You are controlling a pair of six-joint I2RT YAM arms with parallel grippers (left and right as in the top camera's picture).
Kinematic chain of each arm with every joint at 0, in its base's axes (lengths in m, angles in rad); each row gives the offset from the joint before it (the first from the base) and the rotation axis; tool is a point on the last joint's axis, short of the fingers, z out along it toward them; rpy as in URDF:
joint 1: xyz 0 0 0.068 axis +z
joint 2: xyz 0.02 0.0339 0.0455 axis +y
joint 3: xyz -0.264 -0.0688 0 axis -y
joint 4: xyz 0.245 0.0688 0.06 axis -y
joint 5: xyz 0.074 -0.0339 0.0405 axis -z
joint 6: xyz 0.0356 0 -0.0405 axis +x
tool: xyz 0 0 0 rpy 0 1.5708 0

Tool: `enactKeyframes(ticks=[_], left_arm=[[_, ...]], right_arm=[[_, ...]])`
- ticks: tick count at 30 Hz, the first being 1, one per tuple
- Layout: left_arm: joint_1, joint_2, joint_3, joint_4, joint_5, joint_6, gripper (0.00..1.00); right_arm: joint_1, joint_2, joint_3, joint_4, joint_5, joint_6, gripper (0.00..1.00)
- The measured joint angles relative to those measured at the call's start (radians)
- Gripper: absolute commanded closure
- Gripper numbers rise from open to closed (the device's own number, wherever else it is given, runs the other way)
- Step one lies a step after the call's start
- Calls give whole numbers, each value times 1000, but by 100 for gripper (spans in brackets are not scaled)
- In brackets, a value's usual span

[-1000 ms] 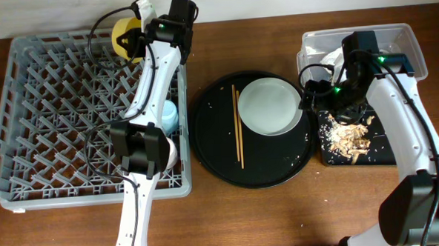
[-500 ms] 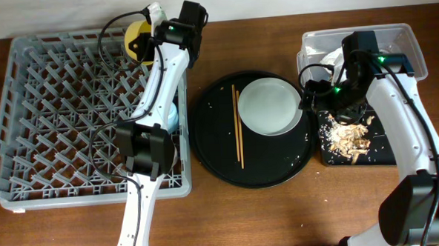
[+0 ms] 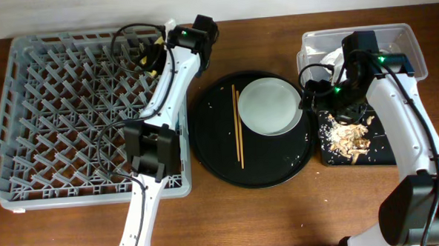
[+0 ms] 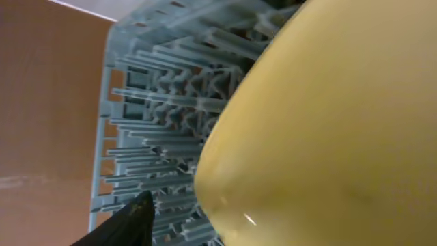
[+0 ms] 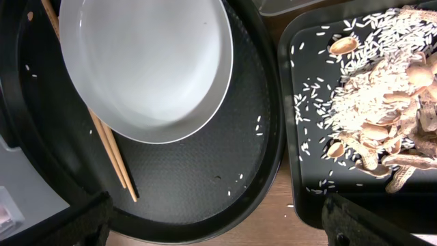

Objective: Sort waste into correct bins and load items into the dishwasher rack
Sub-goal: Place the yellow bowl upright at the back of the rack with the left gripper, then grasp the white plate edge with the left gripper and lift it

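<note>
The yellow bowl (image 4: 328, 123) fills the right of the left wrist view, close over the pegs of the grey dishwasher rack (image 4: 157, 102). One black finger (image 4: 133, 219) shows at the lower left, a gap away from the bowl; the other finger is hidden. Overhead, my left gripper (image 3: 155, 51) is at the far right corner of the rack (image 3: 55, 108) and covers the bowl. My right gripper (image 3: 341, 106) hangs wide open and empty over the seam between the round black tray (image 5: 205, 184) and the black bin (image 5: 307, 198). The grey plate (image 3: 269, 106) and the chopsticks (image 3: 237, 126) lie on the round tray.
Pale food scraps (image 3: 348, 138) and rice lie in the shallow black bin (image 3: 384, 154). Behind it stands the clear tub (image 3: 409, 40) with a white napkin (image 3: 334, 57). The left arm stretches along the rack's right side. Loose rice grains dot the round tray (image 3: 213, 153).
My left gripper has carried the yellow bowl rightward along the rack's far edge to its corner, and its jaws have come apart. The right arm has stayed still.
</note>
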Motion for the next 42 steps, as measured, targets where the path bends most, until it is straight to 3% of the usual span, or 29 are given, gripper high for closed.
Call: enactKeyframes(ticks=[5,11,16,19,25,34,39,42], left_arm=[[-10,0,8,0,124,32,29],[-8,-74,34,2,375,92,24],[-7,-174,61,79,917,188,24],[-13,-172,63,127,1136,215,29],[-53,-91,63,187,1256,288,32],[-147,74,63,210,1260,394,35],[-144,120,63,228,1254,412,53],[-143,133,63,233,1247,416,55]], right_arm=[[0,0,0,0,0,0,2],[0,0,0,0,0,0,2],[0,0,0,0,0,0,2],[0,0,0,0,0,-1,2],[0,0,0,0,0,0,2],[0,0,0,0,0,0,2],[0,0,0,0,0,0,2],[0,0,0,0,0,0,2]])
